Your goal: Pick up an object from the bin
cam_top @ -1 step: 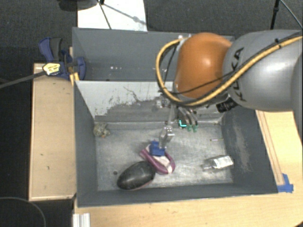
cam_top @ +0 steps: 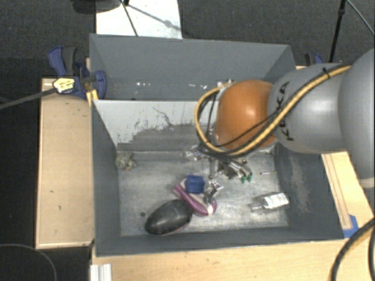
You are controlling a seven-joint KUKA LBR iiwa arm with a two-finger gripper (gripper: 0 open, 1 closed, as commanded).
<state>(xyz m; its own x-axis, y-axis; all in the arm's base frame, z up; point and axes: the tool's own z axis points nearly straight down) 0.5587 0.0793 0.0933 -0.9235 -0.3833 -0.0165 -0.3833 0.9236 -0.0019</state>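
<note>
**A:** Where is the gripper (cam_top: 212, 191)?

**B:** Low over the floor of the grey bin (cam_top: 111, 174), beneath the orange cover (cam_top: 246, 116) on the wrist. I cannot tell whether it is released or clenched, because the wrist hides too much of it.

**A:** What lies nearest to it?

**B:** A long purple-and-pink striped piece (cam_top: 192, 201), with its right end directly under the gripper's tip. I cannot say whether they are touching or just apart. A small blue block (cam_top: 194, 184) sits just left of the gripper, against the striped piece's upper edge.

**A:** And further off?

**B:** A dark oval lump (cam_top: 169, 218) lies below and left of the gripper, just beside the striped piece's other end. A small clear packet (cam_top: 270, 201) lies to the gripper's right, well apart from it. A greyish scrap (cam_top: 124, 161) sits far to its left, near the bin's wall.

**A:** Any writing?

**B:** Black letters reading KUKA (cam_top: 283, 113) run down the arm (cam_top: 328, 110), on its grey casing, and a yellow-and-black cable (cam_top: 304, 86) crosses them. Any marking on the packet is too small to read.
</note>
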